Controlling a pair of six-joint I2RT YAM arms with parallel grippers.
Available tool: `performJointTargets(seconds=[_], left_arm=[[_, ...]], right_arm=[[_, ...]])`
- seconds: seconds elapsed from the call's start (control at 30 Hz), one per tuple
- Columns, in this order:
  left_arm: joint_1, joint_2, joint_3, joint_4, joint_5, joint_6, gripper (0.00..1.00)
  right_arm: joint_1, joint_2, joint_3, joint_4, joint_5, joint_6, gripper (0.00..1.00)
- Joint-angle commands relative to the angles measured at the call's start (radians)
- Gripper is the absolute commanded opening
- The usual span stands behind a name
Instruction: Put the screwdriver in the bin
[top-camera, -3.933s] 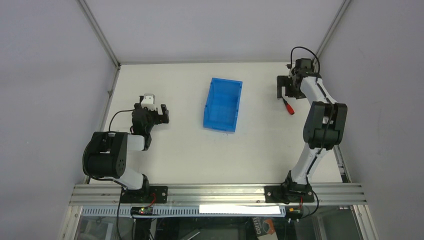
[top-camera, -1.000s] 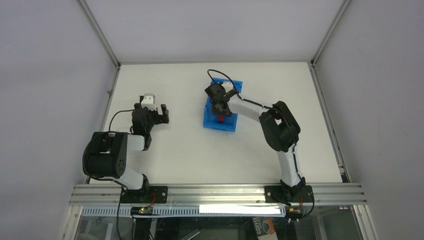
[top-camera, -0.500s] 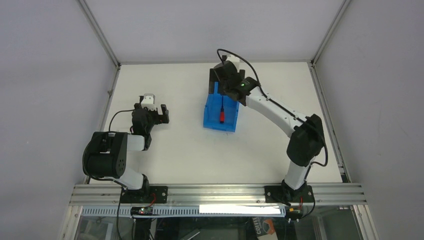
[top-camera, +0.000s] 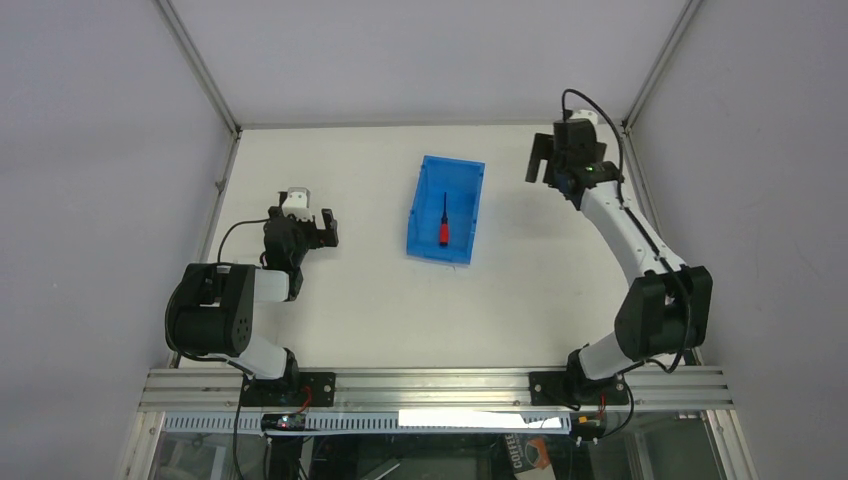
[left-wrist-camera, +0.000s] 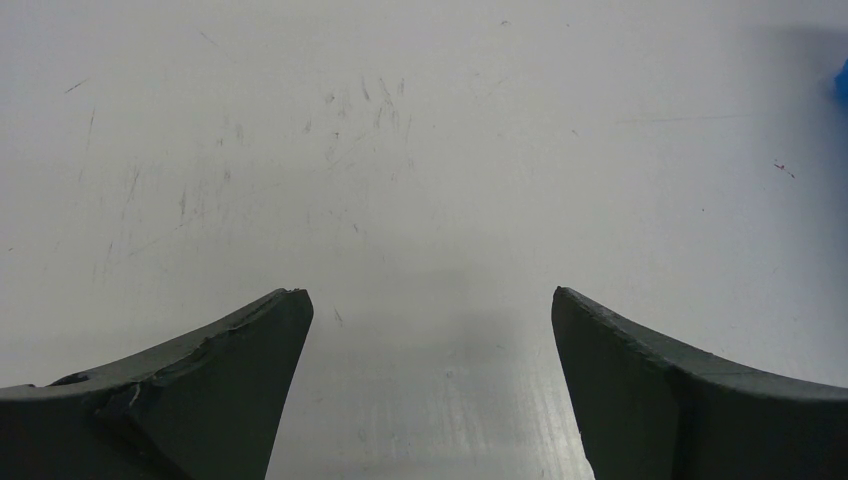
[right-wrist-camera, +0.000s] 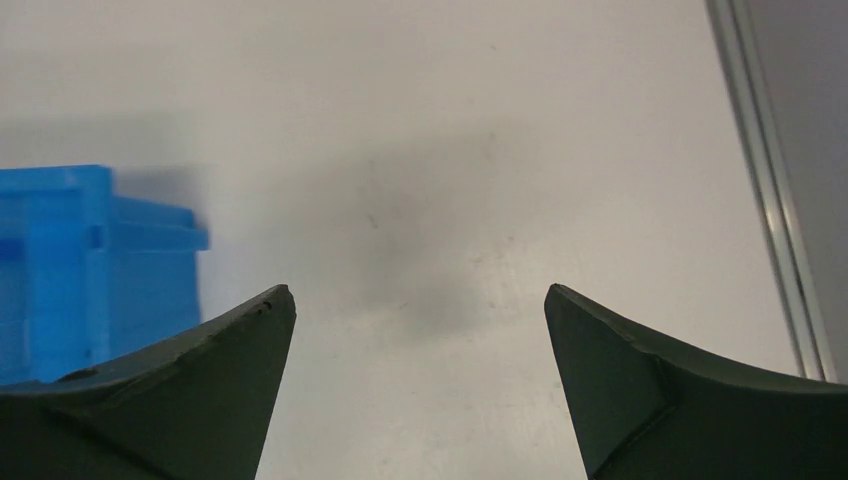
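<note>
Left claw (left-wrist-camera: 428, 292) is hovering over the desk (top-camera: 350, 290) at left, fingers spread apart; screwdriver (top-camera: 443, 224) is lying inside the bin (top-camera: 424, 200) at center, red handle nearer; right claw (right-wrist-camera: 418, 288) is hanging right of the bin, fingers apart, gripping nothing

Screwdriver (top-camera: 443, 221) in bin (top-camera: 462, 215), seemingly lengthwise; bin on table (top-camera: 350, 300) between left arm (top-camera: 215, 310), right arm (top-camera: 625, 225).

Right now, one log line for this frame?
screwdriver: lying in bin | right gripper: open, empty | left gripper: open, empty
</note>
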Motion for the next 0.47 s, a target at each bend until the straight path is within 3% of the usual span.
performJointTargets(seconds=[0.0, 0.2, 0.43], left_arm=[[0.007, -0.017, 0.002, 0.024, 0.019, -0.02, 0.99], [0.007, -0.017, 0.002, 0.024, 0.019, -0.02, 0.99], [0.006, -0.017, 0.002, 0.023, 0.019, -0.02, 0.99]], right_arm=[[-0.145, -0.112, -0.075, 0.099, -0.133, -0.102, 0.99], [-0.219, -0.136, -0.168, 0.203, -0.098, -0.197, 0.99], [-0.232, -0.17, -0.245, 0.321, -0.189, -0.209, 0.99]])
